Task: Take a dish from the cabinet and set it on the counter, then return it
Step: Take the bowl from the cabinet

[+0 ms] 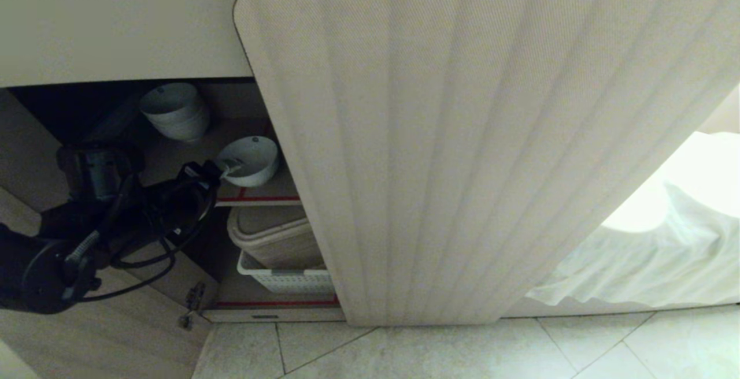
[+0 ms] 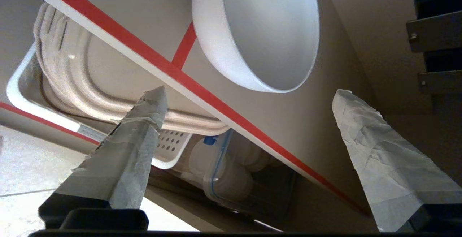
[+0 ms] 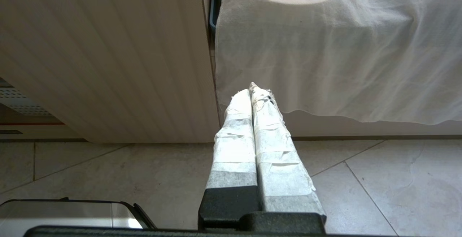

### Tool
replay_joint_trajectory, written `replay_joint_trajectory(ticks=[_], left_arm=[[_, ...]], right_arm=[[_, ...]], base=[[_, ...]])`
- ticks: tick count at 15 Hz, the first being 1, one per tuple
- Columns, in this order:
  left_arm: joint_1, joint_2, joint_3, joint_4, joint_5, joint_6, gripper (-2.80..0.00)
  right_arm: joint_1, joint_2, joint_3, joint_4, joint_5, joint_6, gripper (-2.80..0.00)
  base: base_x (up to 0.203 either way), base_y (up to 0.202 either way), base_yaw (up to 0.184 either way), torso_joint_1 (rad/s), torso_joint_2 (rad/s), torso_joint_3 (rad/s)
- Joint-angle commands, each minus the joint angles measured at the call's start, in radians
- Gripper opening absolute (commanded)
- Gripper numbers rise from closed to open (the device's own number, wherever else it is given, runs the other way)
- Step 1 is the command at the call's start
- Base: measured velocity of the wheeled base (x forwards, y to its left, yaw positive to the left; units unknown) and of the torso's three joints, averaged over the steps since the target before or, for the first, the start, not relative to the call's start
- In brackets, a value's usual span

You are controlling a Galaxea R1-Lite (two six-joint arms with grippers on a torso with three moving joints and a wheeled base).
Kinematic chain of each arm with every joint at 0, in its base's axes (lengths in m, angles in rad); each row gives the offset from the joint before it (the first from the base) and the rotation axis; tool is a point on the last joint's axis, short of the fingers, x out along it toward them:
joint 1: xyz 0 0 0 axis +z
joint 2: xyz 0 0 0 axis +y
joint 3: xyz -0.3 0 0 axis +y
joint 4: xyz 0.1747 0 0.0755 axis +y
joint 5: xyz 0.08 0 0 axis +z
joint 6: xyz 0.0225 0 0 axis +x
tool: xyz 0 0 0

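Bowl point(image 2: 260, 38) sits on the cabinet shelf point(image 2: 144, 24) just ahead of my left hand point(image 2: 249, 96), fingers spread wide, nothing between them.

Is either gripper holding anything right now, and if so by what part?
Nothing is held. The left gripper is open just short of the white bowl on the cabinet shelf; the right gripper is shut, empty.

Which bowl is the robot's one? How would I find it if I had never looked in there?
Look in the open cabinet left of the big ribbed door. On the upper shelf with the red strip, a white bowl sits alone by the front edge, just ahead of the left gripper. The other bowls are stacked farther back.
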Motion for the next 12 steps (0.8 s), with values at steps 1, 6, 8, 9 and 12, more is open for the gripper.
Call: replay_joint_trajectory(ticks=[1, 6, 8, 9, 12], left_arm=[[0.0, 0.009, -0.006, -0.006, 0.0, -0.002, 0.0], [0.0, 0.045, -0.056, -0.004, 0.001, -0.003, 0.0], [0.0, 0.05, -0.056, -0.004, 0.0, -0.002, 0.0], [0.0, 0.055, -0.066, -0.003, 0.0, -0.003, 0.0], [0.008, 0.064, -0.129, 0.074, -0.007, -0.001, 0.0]], right_arm=[[0.001, 0.0, 0.0, 0.0, 0.0, 0.0, -2.8], [0.001, 0.0, 0.0, 0.0, 0.0, 0.0, -2.8], [0.0, 0.0, 0.0, 0.0, 0.0, 0.0, -2.8], [-0.001, 0.0, 0.0, 0.0, 0.0, 0.0, -2.8], [0.001, 0.0, 0.0, 0.0, 0.0, 0.0, -2.8]], base=[[0.0, 0.0, 0.0, 0.0, 0.0, 0.0], [0.0, 0.0, 0.0, 0.0, 0.0, 0.0], [0.0, 0.0, 0.0, 0.0, 0.0, 0.0], [0.0, 0.0, 0.0, 0.0, 0.0, 0.0], [0.0, 0.0, 0.0, 0.0, 0.0, 0.0]])
